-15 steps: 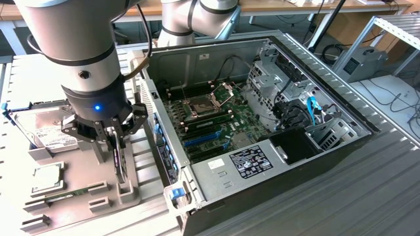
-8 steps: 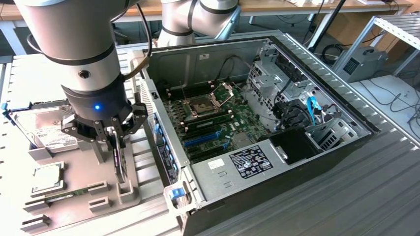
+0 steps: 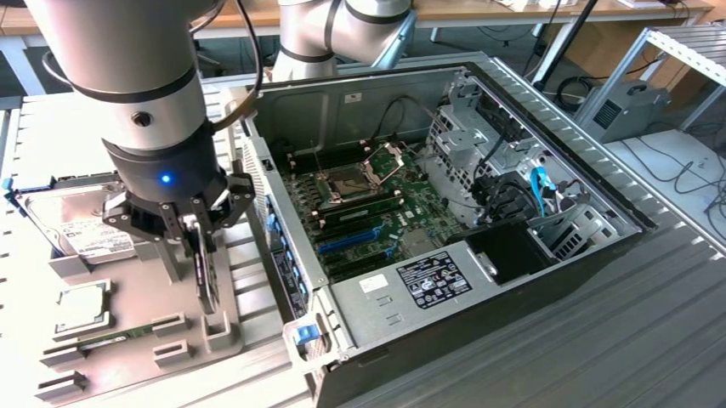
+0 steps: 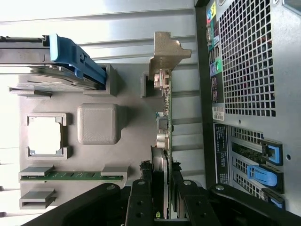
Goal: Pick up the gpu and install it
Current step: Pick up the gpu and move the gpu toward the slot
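“Jaws are pinching the gpu (image 3: 206,270) at a narrow setting, with fingers (image 4: 141,202) pressing on each face of the card.”

“And the arm (image 3: 136,93), how is it standing?”

“It is hanging straight down over the grey tray (image 3: 136,365), on the exterior view's left of the open case (image 3: 511,340), with the wrist pointing at the counter (image 3: 658,323).”

“Where is the gpu sitting?”

“It is standing upright on edge at the tray's slotted holder, just beside the case wall. I cannot tell whether its lower edge is resting in the slot or clearing it. In the wrist view its silver bracket (image 4: 164,52) is pointing away from the jaws, alongside the case's perforated rear panel.”

“What is lying around it?”

“A hard drive (image 3: 85,234) is lying in the tray beside the arm. A cpu (image 3: 85,304) and a memory stick (image 3: 119,336) are sitting in their own pockets, apart from the card. Inside the case the motherboard (image 3: 380,217) is lying exposed.”
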### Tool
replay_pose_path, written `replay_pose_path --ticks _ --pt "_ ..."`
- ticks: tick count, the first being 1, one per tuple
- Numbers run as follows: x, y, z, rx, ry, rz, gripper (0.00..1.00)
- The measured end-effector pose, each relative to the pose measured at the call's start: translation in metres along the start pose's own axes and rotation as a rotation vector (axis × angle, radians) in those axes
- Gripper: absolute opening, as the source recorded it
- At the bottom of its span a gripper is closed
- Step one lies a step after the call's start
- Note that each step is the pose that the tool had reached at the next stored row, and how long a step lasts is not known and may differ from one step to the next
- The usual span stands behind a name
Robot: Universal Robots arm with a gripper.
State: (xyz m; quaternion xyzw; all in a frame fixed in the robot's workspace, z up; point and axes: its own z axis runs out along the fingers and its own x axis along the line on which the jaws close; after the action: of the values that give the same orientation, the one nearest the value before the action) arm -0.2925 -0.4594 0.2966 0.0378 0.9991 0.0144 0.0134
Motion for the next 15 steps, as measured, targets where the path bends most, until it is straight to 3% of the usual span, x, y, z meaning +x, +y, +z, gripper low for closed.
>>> replay_pose_path --ticks 15 --pt "-0.0001 0.0002 -0.0056 0.0000 0.0000 0.000 0.26"
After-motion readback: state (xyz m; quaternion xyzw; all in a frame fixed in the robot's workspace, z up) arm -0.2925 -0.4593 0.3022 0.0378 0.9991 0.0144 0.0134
